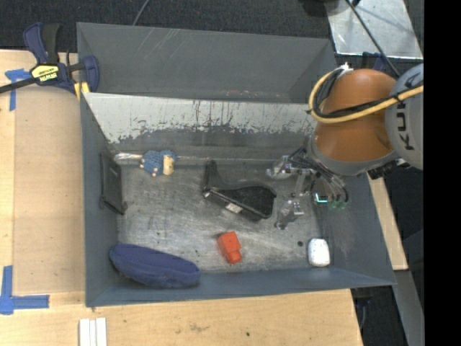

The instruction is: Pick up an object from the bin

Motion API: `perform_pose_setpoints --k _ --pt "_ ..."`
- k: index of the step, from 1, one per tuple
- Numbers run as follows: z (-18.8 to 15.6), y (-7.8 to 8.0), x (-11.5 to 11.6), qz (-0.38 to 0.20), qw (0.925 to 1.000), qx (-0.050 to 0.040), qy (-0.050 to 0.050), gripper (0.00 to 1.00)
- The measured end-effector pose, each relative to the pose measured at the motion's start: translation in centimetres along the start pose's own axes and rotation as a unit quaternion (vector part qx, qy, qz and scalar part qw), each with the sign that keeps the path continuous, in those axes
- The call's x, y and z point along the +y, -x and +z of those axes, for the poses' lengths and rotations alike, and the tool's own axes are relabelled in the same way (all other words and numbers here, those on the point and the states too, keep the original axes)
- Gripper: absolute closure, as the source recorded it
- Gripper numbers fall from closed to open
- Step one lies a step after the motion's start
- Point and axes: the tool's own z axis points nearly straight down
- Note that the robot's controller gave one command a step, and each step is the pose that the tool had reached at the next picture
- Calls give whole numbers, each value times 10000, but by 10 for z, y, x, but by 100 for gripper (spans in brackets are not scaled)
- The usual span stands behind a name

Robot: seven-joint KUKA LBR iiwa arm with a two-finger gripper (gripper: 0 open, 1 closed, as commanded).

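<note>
Approach seems to us the step in hand: the gripper [290, 209] hangs low over the right side of the floor of the bin [216, 71], under the orange wrist cover [353, 125]. We cannot tell how far the gripper is open, and we see nothing in its hold.

Nearest it lies a black elongated thing [241, 199] in the middle of the floor, its right end just beside the gripper. Whether they touch we cannot say. A small white rounded thing [318, 252] sits near the front right corner, a little apart from the gripper.

A red block [230, 247] lies toward the front edge, and a dark blue pad [153, 265] in the front left corner. A blue and tan toy [157, 163] lies near the back wall, and a black slab [112, 186] leans on the left wall.

Nothing is lifted yet. Next, we judge, the gripper must be centred over one thing, most likely the black one. It must then go down astride it and close before any rise.
</note>
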Motion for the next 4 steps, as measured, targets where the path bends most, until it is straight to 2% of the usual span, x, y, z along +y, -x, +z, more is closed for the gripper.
perform_pose_setpoints --k 1,2,3,4 --pt "62 39 46 20 10000 -27 -13 0" --pt "48 28 64 1062 9943 -31 6 0" --pt "43 26 56 2504 9681 -40 6 0" --pt "74 24 71 3109 9504 -69 13 0"
